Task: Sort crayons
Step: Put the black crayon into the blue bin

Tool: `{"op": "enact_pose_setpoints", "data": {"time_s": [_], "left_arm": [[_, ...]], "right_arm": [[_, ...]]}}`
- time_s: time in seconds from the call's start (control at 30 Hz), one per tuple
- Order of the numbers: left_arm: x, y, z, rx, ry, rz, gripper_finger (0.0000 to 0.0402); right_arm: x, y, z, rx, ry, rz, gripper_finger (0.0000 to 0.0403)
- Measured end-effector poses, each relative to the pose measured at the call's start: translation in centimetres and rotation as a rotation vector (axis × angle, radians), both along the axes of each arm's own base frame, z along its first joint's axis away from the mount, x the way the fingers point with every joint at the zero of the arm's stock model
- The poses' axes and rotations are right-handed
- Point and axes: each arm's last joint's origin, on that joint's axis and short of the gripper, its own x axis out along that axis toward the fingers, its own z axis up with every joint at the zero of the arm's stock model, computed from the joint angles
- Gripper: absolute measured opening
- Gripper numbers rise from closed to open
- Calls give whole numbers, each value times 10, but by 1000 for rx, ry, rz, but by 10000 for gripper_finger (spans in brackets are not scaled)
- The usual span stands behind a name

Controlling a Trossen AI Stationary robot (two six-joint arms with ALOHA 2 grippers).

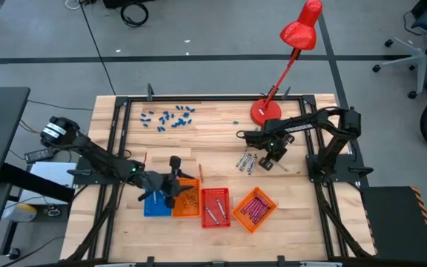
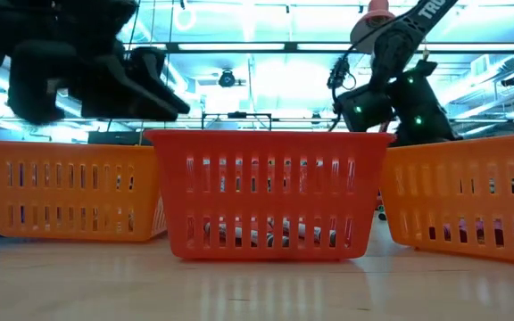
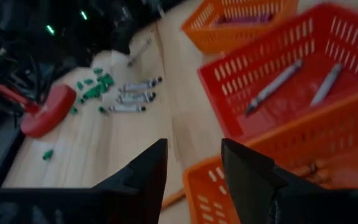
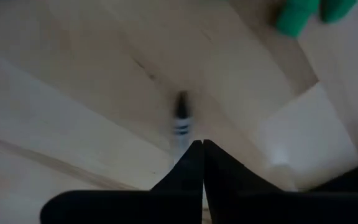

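We start with the crayons, and most of the sorting looks done. Magenta crayons [image 1: 253, 207] lie together in the angled orange tray [image 1: 245, 219] at the right end of the tray row. Two silvery grey crayons [image 3: 291, 78] rest in the red tray [image 1: 215, 219] beside it, and orange crayons [image 1: 190, 197] lie in the next orange tray [image 1: 176, 209], which touches the blue tray [image 1: 154, 208] at the left end. What that blue tray holds we cannot tell.

What is left is a small cluster of loose grey crayons [image 1: 245, 162] on the table [image 1: 295, 222], well apart from the trays and near the red lamp's base [image 1: 265, 111]. A single thin orange stick [image 1: 200, 173] also lies loose on the boards just behind the trays.

The right gripper [image 1: 276, 156] is down at that grey cluster. Its fingers [image 4: 188, 168] are pressed fully together, and in the right wrist view a grey crayon [image 4: 180, 121] lies just beyond their tips; we cannot tell whether they pinch its end or have closed on nothing.

The left gripper [image 3: 194, 165] hangs above the orange tray with its fingers spread and nothing between them.

Blue bits [image 1: 169, 116] lie scattered at the table's far side and green bits [image 3: 95, 84] by the lamp; we judge these outside the job.
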Motion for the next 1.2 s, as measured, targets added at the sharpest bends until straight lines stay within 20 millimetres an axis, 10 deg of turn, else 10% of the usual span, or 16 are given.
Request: {"op": "enact_pose_setpoints", "data": {"time_s": [0.3, 0.67, 1.2], "left_arm": [[-3, 0, 6, -12, -20, -2, 164], [-2, 0, 6, -5, -20, -4, 164], [-2, 0, 7, -12, -25, -2, 164]], "right_arm": [[3, 9, 11, -16, -13, -96, 25], [23, 81, 22, -139, -283, 4, 130], [27, 102, 3, -109, -364, -1, 165]]}}
